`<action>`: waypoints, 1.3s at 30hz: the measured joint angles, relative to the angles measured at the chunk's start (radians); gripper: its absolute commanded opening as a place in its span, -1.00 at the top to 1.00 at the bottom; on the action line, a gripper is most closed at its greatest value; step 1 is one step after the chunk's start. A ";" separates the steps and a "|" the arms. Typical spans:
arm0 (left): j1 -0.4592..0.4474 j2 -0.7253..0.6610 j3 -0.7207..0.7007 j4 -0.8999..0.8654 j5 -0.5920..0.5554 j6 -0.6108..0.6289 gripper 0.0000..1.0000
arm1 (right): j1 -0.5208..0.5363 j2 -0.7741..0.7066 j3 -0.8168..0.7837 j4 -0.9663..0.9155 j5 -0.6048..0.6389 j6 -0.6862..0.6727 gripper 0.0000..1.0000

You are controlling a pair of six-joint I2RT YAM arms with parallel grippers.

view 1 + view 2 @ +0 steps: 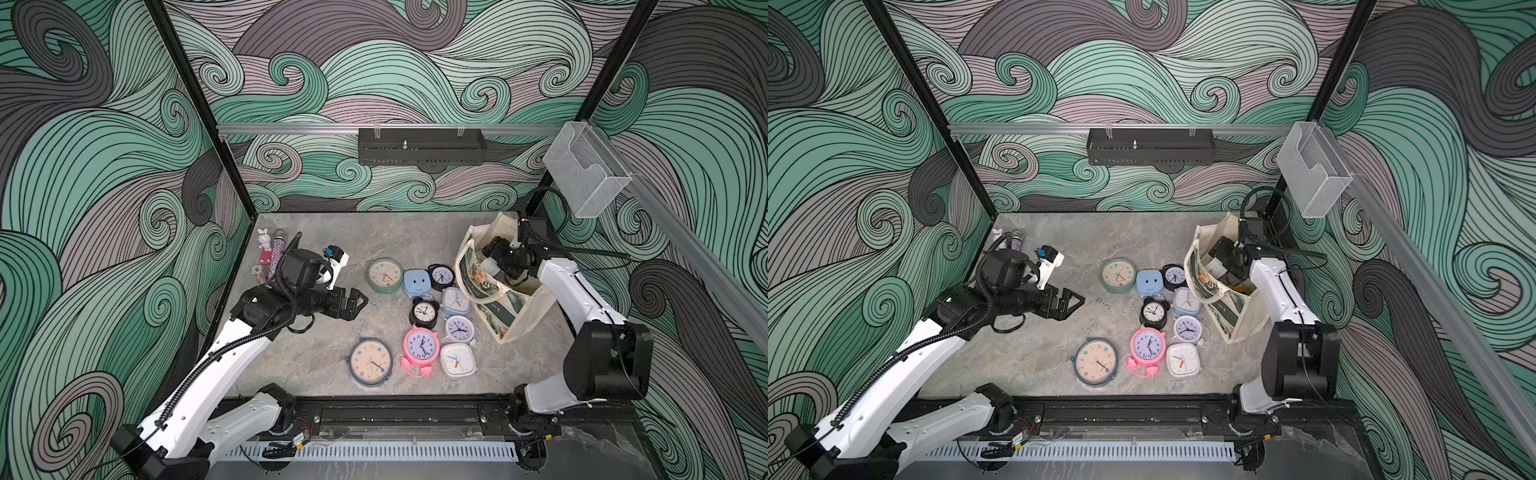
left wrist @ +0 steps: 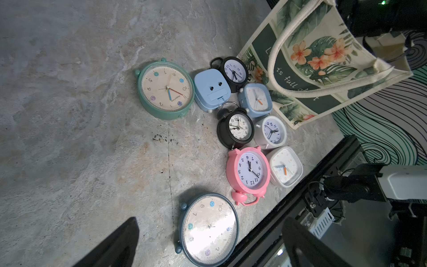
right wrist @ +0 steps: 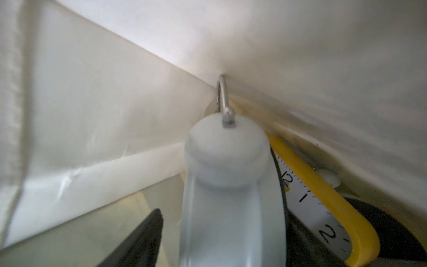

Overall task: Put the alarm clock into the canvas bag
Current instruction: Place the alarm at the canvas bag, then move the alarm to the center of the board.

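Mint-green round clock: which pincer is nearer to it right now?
Left. The left pincer hangs open beside the mint-green clock, on its side away from the canvas bag. The right pincer is down inside that bag, beyond the other clocks.

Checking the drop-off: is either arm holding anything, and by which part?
Nothing seems held. The left gripper is open, empty; inside the cream canvas bag, the right gripper's visible jaw stands clear of the pale alarm clock.
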 measured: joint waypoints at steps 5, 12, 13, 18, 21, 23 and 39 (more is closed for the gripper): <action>0.000 0.017 0.000 -0.027 -0.038 -0.024 -0.97 | 0.000 -0.069 0.007 -0.008 0.000 -0.004 -0.99; 0.010 0.029 -0.001 -0.099 -0.069 -0.093 -0.97 | 0.000 -0.201 0.010 -0.040 0.001 -0.009 -0.99; 0.013 0.029 -0.006 -0.107 -0.069 -0.105 -0.97 | 0.000 -0.213 0.011 -0.046 0.000 -0.012 -0.99; 0.026 0.055 -0.049 -0.167 -0.044 -0.176 -0.97 | 0.000 -0.263 0.011 -0.086 -0.014 -0.042 -0.99; 0.029 0.095 -0.084 -0.206 0.006 -0.233 -0.97 | 0.003 -0.302 0.013 -0.109 -0.024 -0.069 -0.99; 0.029 0.117 -0.113 -0.227 0.047 -0.265 -0.97 | 0.007 -0.332 0.018 -0.128 -0.025 -0.088 -0.99; -0.023 0.097 -0.418 -0.117 0.381 -0.442 -0.98 | 0.121 -0.465 0.048 -0.195 -0.027 -0.217 -0.99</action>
